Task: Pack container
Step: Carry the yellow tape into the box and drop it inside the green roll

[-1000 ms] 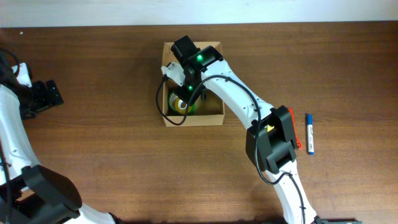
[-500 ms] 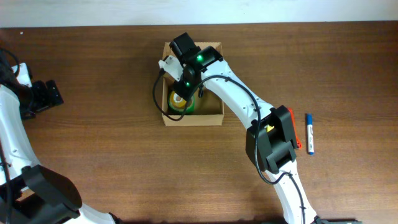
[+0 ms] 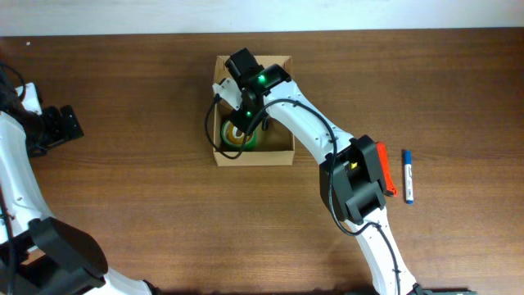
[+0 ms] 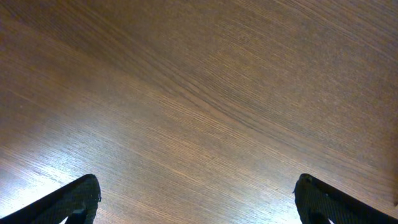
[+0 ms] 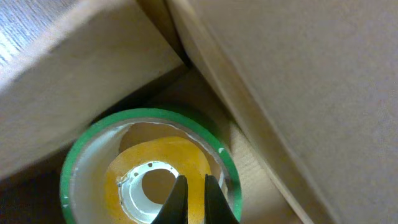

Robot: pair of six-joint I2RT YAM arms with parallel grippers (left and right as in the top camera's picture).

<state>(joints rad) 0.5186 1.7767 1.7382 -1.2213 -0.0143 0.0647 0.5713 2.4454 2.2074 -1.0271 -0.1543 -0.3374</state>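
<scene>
Near edge of table (image 3: 123, 205): dark brown wood, fine grain running lengthwise, soft glare across it in the left wrist view. Right arm (image 3: 311, 127) rising from the near side, white links, black joint housing beside a red-orange object on the table, reaching away toward mid-table.

Blue marker (image 3: 408, 176) flat on bare wood to the right of that arm, lying near-to-far, close beside the red-orange object.

Left gripper (image 3: 64, 124) out at the left margin, well apart from the box, above bare wood. Jaws spread wide, nothing between. Black fingers (image 4: 73, 200) just in at the bottom corners of its own camera.

Container (image 3: 254, 159) past mid-table, slightly left of centre: tan cardboard, open on top, square to the table edges. Inside, toward its left end, green tape roll (image 5: 73, 167) lying flat on the box floor, close to a corner of the walls. Yellow roll (image 5: 158, 149) nested inside the green ring, white core showing.

Right gripper (image 5: 190, 194) down inside the box, green light on at the wrist. Claw clenched, tips nearly together, grasping nothing, poised over the yellow roll beside its core. Cannot tell whether touching.

Far edge of table straight across the top of the overhead view. Beyond it a pale strip (image 3: 327, 12), floor or wall, unclear which.
</scene>
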